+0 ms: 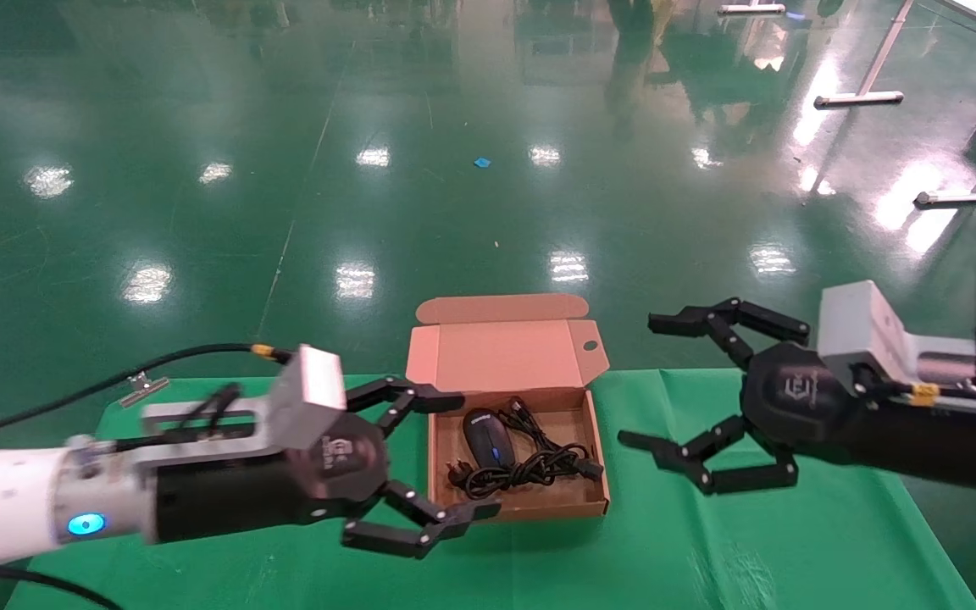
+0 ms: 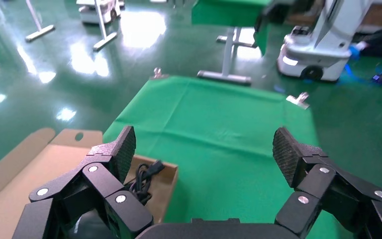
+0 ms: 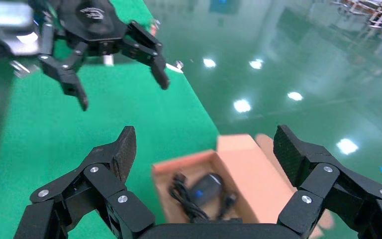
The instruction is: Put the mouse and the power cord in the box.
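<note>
Head view: box [image 1: 515,500] sits open on the green tabletop [image 1: 708,551], lid tipped back toward the far edge, small round hole near the lid's right corner. Mouse [image 1: 488,438] lies inside, left of centre, blue mark showing. Power cord [image 1: 539,462] is bundled inside too, right of and in front of the mouse, touching it; one plug end at the front left of the box floor, another connector at the right wall.

Left gripper [image 1: 446,464] hovers just beside the box's left wall, fingers spread wide, holding nothing; lower finger overlaps the front left corner in this view, contact can't be told. Right gripper [image 1: 653,381] is off the box's right side, well apart from it, also spread wide and empty.

Left wrist view: left gripper [image 2: 204,149] wide open over bare green cloth; the box's open lid, its right side and a bit of the power cord [image 2: 144,179] show around one finger; mouse partly visible behind it. Shows two metal clips at the tabletop's far edge and a white robot base [image 2: 323,50] on the floor, neither seen from the head.

Right wrist view: right gripper [image 3: 204,149] wide open; box [image 3: 238,159], mouse [image 3: 206,186] and power cord [image 3: 184,199] visible between its fingers, plus the left gripper [image 3: 122,87] open beyond.
</note>
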`<state>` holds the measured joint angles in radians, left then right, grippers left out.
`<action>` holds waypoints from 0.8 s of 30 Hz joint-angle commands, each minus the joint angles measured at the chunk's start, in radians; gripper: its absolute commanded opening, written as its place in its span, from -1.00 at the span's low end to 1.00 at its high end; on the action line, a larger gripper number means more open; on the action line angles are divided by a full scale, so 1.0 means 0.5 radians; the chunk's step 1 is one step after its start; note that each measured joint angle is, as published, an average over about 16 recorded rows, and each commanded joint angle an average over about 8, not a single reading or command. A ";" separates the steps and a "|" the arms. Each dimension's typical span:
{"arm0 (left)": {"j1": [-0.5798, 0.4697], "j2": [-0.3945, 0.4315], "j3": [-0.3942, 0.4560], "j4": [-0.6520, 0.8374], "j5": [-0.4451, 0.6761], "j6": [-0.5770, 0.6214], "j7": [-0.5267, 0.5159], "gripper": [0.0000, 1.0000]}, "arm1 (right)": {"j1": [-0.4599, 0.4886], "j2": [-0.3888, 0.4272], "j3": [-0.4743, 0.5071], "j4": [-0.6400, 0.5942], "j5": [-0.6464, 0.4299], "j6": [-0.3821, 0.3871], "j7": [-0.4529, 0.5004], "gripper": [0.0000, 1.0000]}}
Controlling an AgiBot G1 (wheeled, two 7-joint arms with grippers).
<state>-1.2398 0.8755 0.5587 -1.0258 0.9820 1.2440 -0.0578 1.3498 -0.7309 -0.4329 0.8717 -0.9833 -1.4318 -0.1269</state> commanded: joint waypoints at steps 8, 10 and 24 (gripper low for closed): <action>0.146 -0.233 -0.246 -0.228 -0.222 0.222 -0.114 1.00 | -0.242 0.105 0.135 0.363 0.222 -0.056 0.277 1.00; 0.177 -0.284 -0.300 -0.277 -0.270 0.270 -0.139 1.00 | -0.295 0.128 0.164 0.442 0.271 -0.068 0.337 1.00; 0.352 -0.564 -0.598 -0.553 -0.541 0.540 -0.272 1.00 | -0.588 0.255 0.327 0.881 0.540 -0.137 0.652 1.00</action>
<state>-1.0691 0.6025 0.2697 -1.2930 0.7206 1.5048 -0.1896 1.0653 -0.6075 -0.2746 1.2975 -0.7217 -1.4979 0.1899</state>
